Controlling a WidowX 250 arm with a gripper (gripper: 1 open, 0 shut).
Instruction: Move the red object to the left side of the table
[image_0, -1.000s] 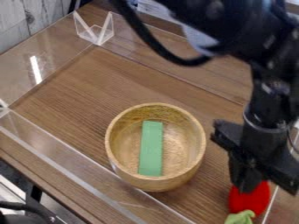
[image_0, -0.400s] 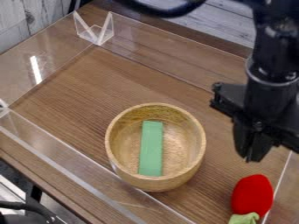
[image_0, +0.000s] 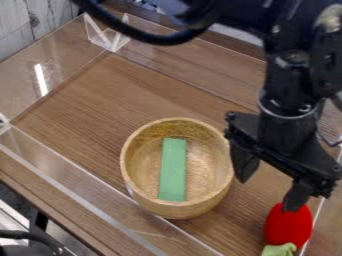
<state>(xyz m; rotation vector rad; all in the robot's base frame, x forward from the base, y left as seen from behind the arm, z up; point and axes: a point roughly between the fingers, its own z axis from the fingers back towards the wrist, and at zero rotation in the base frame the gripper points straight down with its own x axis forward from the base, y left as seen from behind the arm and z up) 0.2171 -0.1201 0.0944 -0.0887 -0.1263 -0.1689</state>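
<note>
The small bright red, strawberry-like toy with a green leafy end (image_0: 287, 224) lies on the brown wood-grain tabletop (image_0: 127, 95) at the bottom right corner of the view, close to the near edge. Directly above it hangs the black gripper (image_0: 283, 182), pointing down with its jaws spread wide and holding nothing; the fingertips appear just over the toy's top rather than around it. To do the pickup well, I would judge the fingers should come straight down so they straddle the toy's middle, then close gently, since the thing looks soft and could squirt sideways. Just beside it to the left stands a round light wooden bowl (image_0: 178, 205) with a flat green rectangular block (image_0: 174, 168) lying inside; a carry leftward should probably lift clear of the bowl's rim. Beyond the bowl the tabletop is open up to the clear acrylic walls (image_0: 54, 150), which bound the left side and leave ample room for setting down.
</note>
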